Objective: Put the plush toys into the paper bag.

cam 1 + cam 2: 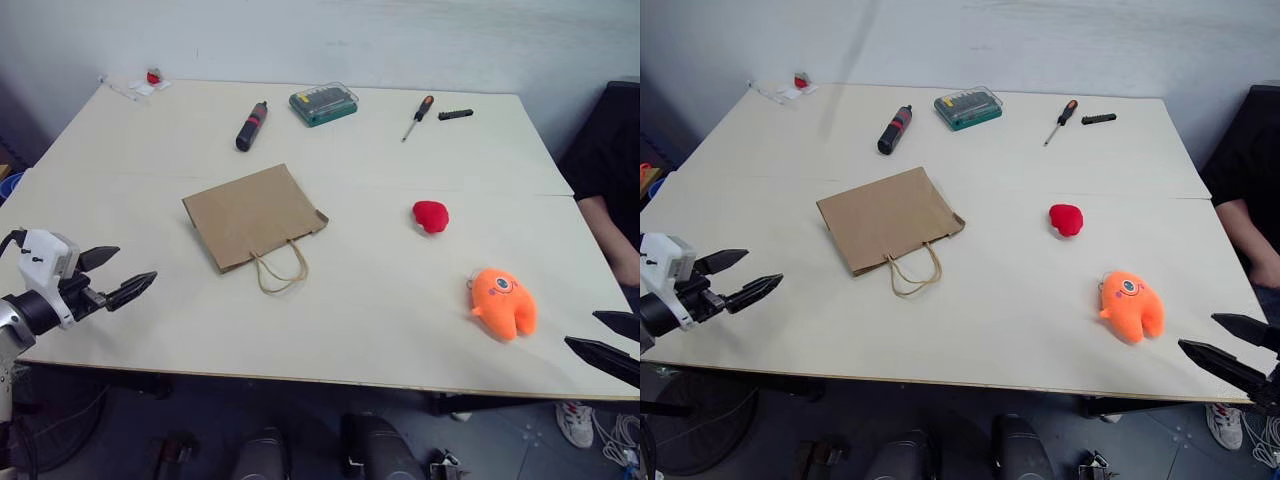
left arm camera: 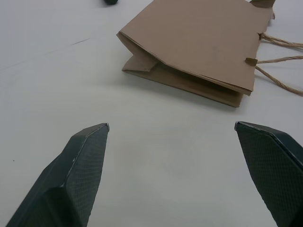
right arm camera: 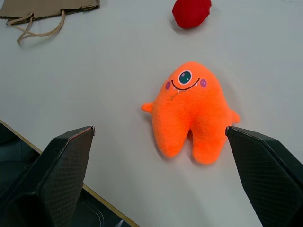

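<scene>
A brown paper bag [image 1: 255,214] lies flat near the middle of the table, its cord handles [image 1: 280,270] toward the front edge. To its right sits the small red plush toy [image 1: 431,216]. Closer to the front right lies the orange one-eyed plush toy [image 1: 503,301], on its back. My left gripper [image 1: 112,273] hovers open and empty over the table's front left edge, pointing at the bag [image 2: 199,47]. At the front right corner my right gripper [image 1: 605,338] is open and empty, just right of the orange toy [image 3: 191,111].
Along the table's far side lie a black and red tool [image 1: 251,126], a green bit case [image 1: 323,103], a screwdriver [image 1: 417,117] and a small black piece [image 1: 455,114]. A small red and white item [image 1: 150,82] sits at the far left corner. A person's arm [image 1: 615,235] rests at the right edge.
</scene>
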Tool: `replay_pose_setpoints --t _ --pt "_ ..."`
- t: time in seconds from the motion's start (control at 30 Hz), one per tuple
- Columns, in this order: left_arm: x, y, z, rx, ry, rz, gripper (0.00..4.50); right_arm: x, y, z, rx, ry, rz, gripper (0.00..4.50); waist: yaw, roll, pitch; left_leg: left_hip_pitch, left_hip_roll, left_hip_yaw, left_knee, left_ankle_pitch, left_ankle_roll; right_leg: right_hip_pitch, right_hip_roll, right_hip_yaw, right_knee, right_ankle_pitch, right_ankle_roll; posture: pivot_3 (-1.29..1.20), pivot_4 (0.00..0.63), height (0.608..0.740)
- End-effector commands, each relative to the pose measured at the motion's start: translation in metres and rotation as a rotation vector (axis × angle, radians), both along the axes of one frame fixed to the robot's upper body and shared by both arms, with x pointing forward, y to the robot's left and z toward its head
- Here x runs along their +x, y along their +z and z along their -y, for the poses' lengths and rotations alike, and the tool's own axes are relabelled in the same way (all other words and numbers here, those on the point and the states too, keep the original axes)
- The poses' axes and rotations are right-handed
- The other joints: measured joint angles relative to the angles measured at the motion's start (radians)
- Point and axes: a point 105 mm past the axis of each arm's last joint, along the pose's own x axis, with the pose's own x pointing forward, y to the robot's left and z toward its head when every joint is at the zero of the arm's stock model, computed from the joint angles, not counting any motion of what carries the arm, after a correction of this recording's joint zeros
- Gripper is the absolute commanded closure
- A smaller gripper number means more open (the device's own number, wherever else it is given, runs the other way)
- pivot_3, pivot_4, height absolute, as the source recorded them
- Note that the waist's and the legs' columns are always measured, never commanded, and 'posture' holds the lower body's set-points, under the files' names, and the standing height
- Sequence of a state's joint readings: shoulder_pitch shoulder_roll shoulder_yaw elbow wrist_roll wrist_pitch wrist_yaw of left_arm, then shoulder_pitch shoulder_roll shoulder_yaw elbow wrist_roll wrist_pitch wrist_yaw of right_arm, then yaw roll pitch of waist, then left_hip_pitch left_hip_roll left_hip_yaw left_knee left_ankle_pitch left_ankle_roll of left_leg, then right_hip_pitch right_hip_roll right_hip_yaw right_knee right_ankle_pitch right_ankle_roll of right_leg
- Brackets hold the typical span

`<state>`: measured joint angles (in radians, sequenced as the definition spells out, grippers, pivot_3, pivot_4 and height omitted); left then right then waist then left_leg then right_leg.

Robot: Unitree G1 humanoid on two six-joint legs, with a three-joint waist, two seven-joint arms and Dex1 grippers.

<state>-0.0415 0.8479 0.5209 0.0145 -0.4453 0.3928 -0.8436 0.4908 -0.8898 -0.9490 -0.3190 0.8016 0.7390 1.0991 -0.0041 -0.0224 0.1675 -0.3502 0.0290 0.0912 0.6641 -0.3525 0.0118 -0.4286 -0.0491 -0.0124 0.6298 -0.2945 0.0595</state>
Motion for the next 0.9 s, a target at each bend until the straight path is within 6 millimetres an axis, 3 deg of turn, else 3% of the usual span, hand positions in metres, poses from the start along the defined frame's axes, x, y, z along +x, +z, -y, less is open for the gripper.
replay_pose_setpoints --t 0.03,0.4,0.57,0.67,0.77,0.9 --pt "0.002 0.011 0.004 0.029 -0.028 0.03 0.04 -0.002 0.011 0.001 -0.022 -0.005 0.054 0.0 0.0 0.0 0.0 0.0 0.0 0.0 0.0 0.0 0.0 0.0 0.0 0.0 0.0 0.0 0.0 0.0 0.15 0.74" --pt "0.004 0.001 0.017 0.04 -0.072 0.007 0.04 -0.003 0.011 0.008 -0.074 -0.031 0.062 0.0 0.001 0.0 0.0 0.0 0.0 0.0 0.0 0.0 0.0 0.0 0.0 0.0 0.0 0.0 0.0 0.0 0.15 0.74" --pt "0.008 0.008 0.019 0.044 -0.088 0.018 0.04 -0.003 0.011 0.008 -0.077 -0.048 0.081 0.0 0.001 0.0 0.0 0.0 0.0 0.0 0.0 0.0 0.0 0.0 0.0 0.0 0.0 0.0 0.0 0.0 0.15 0.74" --pt "0.012 0.021 0.033 0.061 -0.161 0.031 0.04 0.002 0.02 0.005 -0.091 -0.038 0.117 0.0 0.001 0.0 0.0 0.0 0.0 0.0 0.0 0.0 -0.001 0.0 0.0 0.0 0.0 0.0 0.0 0.0 0.15 0.74" --pt "0.014 0.035 0.056 0.11 -0.296 0.034 0.04 0.01 0.039 -0.016 -0.056 0.021 0.175 0.0 0.0 0.0 0.0 0.0 0.0 0.0 0.0 0.001 -0.001 0.0 0.0 0.0 0.001 0.0 0.0 0.0 0.15 0.74" --pt "0.018 0.036 0.09 0.252 -0.483 0.05 0.04 0.014 0.048 -0.07 -0.052 0.214 0.191 0.0 0.001 0.001 0.0 0.0 0.0 0.0 0.0 0.002 -0.004 0.0 0.001 0.0 0.001 0.0 0.0 0.0 0.15 0.74"
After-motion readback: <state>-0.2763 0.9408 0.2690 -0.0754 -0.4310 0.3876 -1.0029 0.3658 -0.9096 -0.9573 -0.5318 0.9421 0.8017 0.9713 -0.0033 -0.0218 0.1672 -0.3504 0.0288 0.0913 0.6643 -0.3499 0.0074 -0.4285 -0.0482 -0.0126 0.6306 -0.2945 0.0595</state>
